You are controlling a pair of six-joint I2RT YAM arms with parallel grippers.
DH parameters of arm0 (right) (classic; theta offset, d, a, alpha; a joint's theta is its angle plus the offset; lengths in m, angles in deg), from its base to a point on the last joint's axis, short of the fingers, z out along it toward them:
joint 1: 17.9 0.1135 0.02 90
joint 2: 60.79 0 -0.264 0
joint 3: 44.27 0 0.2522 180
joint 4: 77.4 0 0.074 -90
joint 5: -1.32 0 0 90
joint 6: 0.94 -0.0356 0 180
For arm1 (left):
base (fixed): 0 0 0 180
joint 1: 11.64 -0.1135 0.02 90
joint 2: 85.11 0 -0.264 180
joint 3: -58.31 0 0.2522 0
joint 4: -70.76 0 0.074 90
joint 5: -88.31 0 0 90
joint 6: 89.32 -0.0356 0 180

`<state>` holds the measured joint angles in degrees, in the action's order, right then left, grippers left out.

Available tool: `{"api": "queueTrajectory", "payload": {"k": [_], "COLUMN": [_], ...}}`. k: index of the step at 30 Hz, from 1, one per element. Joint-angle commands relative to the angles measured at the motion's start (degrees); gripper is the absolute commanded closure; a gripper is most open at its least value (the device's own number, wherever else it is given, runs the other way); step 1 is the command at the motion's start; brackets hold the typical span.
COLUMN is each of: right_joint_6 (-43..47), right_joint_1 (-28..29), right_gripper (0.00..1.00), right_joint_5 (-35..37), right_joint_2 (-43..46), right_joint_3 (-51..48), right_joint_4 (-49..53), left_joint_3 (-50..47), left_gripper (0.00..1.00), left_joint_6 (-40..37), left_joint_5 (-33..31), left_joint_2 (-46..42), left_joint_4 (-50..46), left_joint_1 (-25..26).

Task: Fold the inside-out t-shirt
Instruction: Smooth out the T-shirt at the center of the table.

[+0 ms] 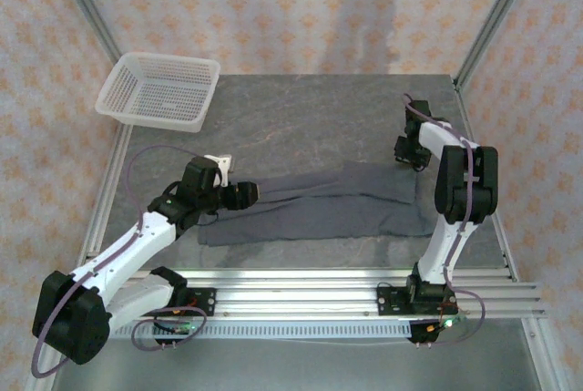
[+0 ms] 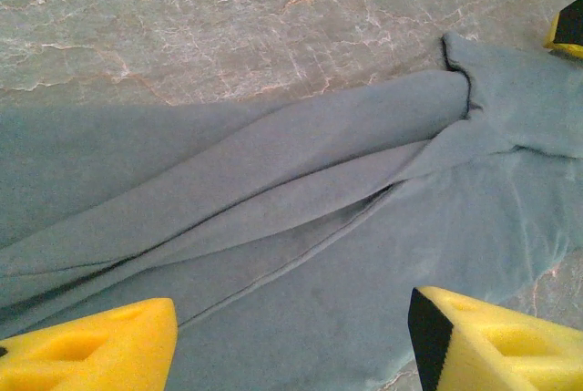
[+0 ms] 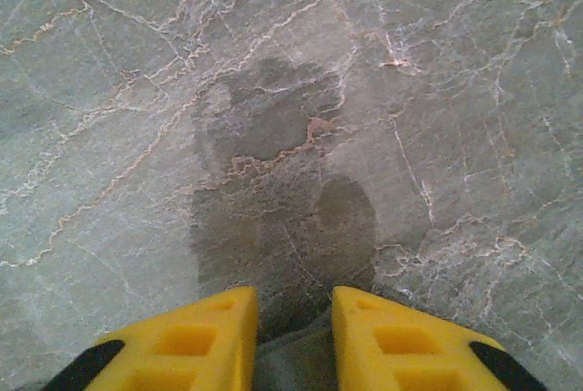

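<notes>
The t-shirt (image 1: 319,207) lies as a long band on the table (image 1: 301,127). It looks soft, thin and light, so I would pinch it at the corners. The left gripper (image 2: 291,336) is open above it. The fingers of the right gripper (image 3: 293,318) are nearly together, and I cannot tell if they hold cloth.

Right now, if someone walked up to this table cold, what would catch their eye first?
The dark grey t-shirt comes first, stretched in a long rumpled band across the near half of the table. The left end effector is open over its left end. A white mesh basket sits at the far left corner.
</notes>
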<state>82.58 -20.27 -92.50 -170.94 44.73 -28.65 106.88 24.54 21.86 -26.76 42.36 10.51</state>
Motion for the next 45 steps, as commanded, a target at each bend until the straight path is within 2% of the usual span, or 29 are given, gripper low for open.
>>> {"api": "queueTrajectory", "payload": {"k": [1, 5, 9, 16, 21, 28, 35, 38, 41, 43, 45], "right_joint_6": [1.23, 1.66, 1.71, 1.37, 0.64, -2.55, -5.13, -8.84, -14.1, -17.8, -22.29], "right_joint_1": [0.54, 1.23, 1.32, 1.49, 1.58, 1.58, 1.58, 1.58, 1.58, 1.58, 1.58], "right_gripper": [0.81, 0.93, 1.0, 1.0, 1.0, 1.0, 1.0, 1.0, 1.0, 1.0, 1.0], "right_joint_5": [3.02, 2.52, 2.5, 2.82, 2.99, -0.04, -3.56, -5.72, -6.76, -5.34, -0.27], "right_joint_2": [0.33, -1.1, -1.75, -0.95, 3.82, 13.39, 17.66, 23.65, 33.65, 43.36, 57.84], "right_joint_3": [2.4, 2.8, 3.06, 4.03, 3.28, -3.61, -8.78, -14.96, -25.05, -32.89, -42.28], "right_joint_4": [2.19, 2.64, 3.09, 4.69, 4.46, 0.55, -1.28, -4.2, -9.15, -11.41, -11.66], "left_joint_3": [1.28, 1.11, 0.98, 1.13, 1.32, 1.75, 1.66, 1.6, 1.66, 2.08, 2.68], "left_gripper": [0.31, 0.31, 0.31, 0.31, 0.31, 0.31, 0.31, 0.31, 0.31, 0.31, 0.31], "left_joint_6": [-1.18, -1.09, -0.92, -0.87, -0.83, -0.75, -0.79, -0.76, -0.7, -0.91, -1.16], "left_joint_5": [-1.82, -2.5, -2.94, -3.55, -3.9, -4.3, -4.39, -4.65, -4.82, -4.87, -4.76], "left_joint_2": [-0.21, -0.17, 0.0, 0.54, 0.78, 1.59, 1.59, 1.68, 2.18, 2.9, 3.65], "left_joint_4": [1.1, 0.91, 0.93, 0.75, 0.75, 0.57, 0.66, 0.7, 0.91, 0.83, 0.7], "left_joint_1": [0.69, 0.7, 0.7, 0.7, 0.7, 0.7, 0.7, 0.7, 0.7, 0.74, 0.78]}}
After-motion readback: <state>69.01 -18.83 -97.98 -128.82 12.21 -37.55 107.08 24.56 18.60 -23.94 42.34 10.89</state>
